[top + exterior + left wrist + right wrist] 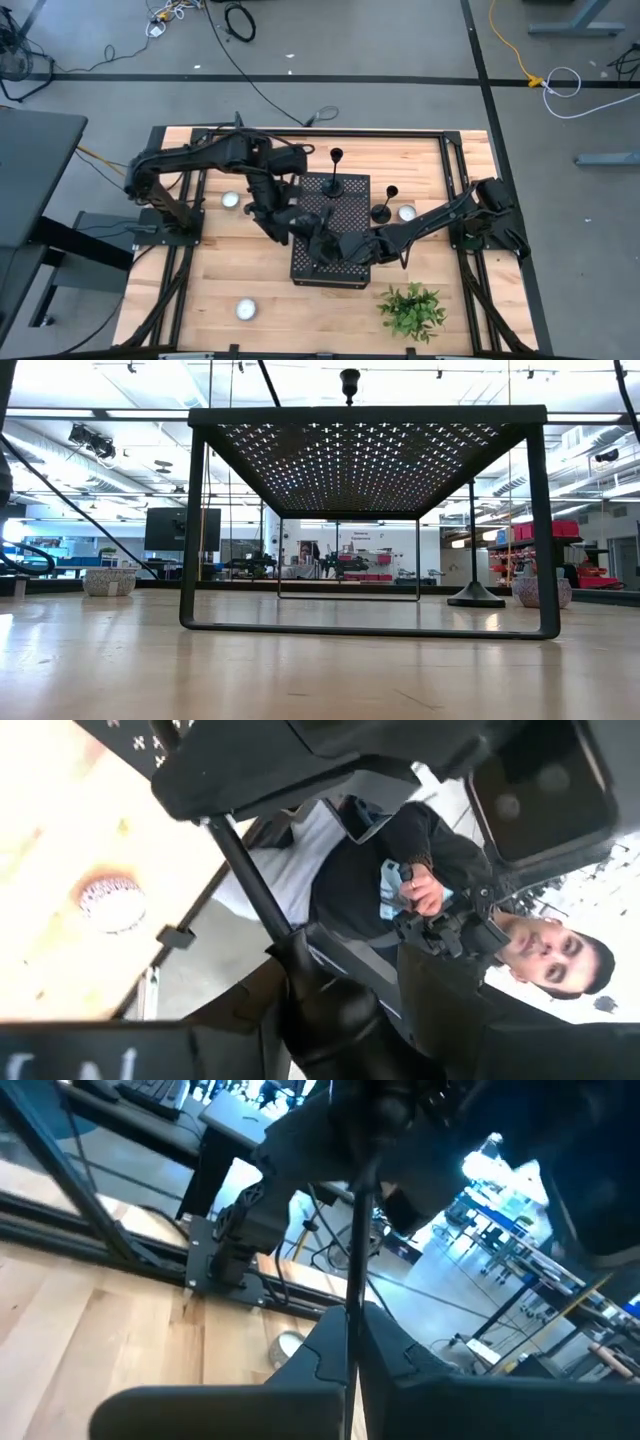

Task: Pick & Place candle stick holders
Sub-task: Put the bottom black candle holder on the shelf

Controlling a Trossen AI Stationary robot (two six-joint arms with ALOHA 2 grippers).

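Three slim black candle stick holders. One stands by its round base on the far end of the black perforated box [330, 262]; its stem shows in the high view [336, 170] and its cup in the low view [349, 380]. A second [385, 205] stands on the table right of the box, also in the low view [473, 540]. The third [356, 1260] is held over the box's left edge between both grippers. My left gripper [303, 226] and my right gripper [348, 245] meet there, the left part open around it, the right shut on it. In the high view the arms hide this holder. My left gripper has the third holder's wider cup end between its two fingers [320, 1010], the thin stem running on beyond them; the contact itself is lost in the dark fingers. The holder is lifted clear above the box. My right gripper pinches the same stem [350, 1342] between its two fingers [318, 1352], which lie across the stem. The stem runs straight away from the fingers toward my left gripper [330, 1130]. It is lifted clear.
Three white tealights [406, 212] lie on the table: far left [230, 200], near left [246, 309] and right of the box. A small green plant [412, 310] stands near right. A person [400, 890] shows beyond the table in the left wrist view.
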